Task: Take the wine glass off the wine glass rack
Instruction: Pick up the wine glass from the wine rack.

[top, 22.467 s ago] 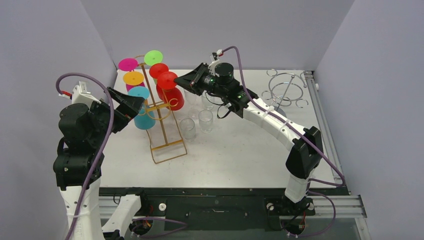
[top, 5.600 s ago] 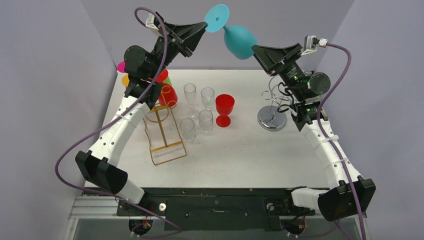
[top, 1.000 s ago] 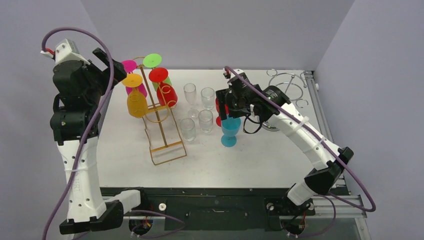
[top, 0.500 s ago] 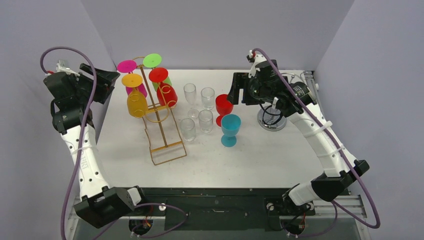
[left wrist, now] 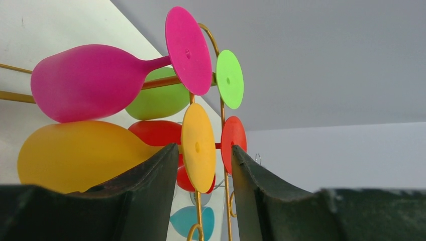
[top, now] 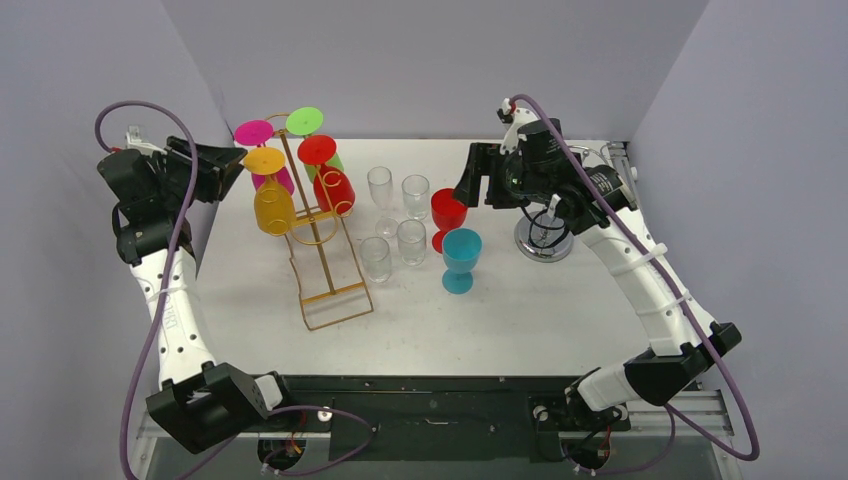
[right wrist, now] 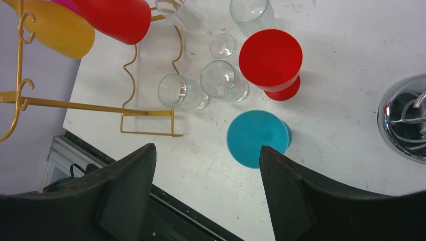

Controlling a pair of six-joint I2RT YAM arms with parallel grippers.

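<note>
The teal wine glass [top: 461,255] has moved from the rack [right wrist: 95,107] onto the table [top: 520,300].

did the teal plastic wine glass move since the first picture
Yes: the teal plastic wine glass left the gold wire rack and now stands on the white table to its right.

From the left wrist, the fingers [left wrist: 145,201] of the left gripper [left wrist: 203,150] hide the lower bowl of the yellow glass [left wrist: 75,150], the magenta glass [left wrist: 85,80] covers part of the green glass [left wrist: 158,100], and the teal glass [left wrist: 190,221] shows at the bottom edge. From the right wrist, the chrome stand [right wrist: 392,125] near the table's far right corner is cut by the right edge; overhead, the right arm [top: 640,280] covers part of its base.
</note>
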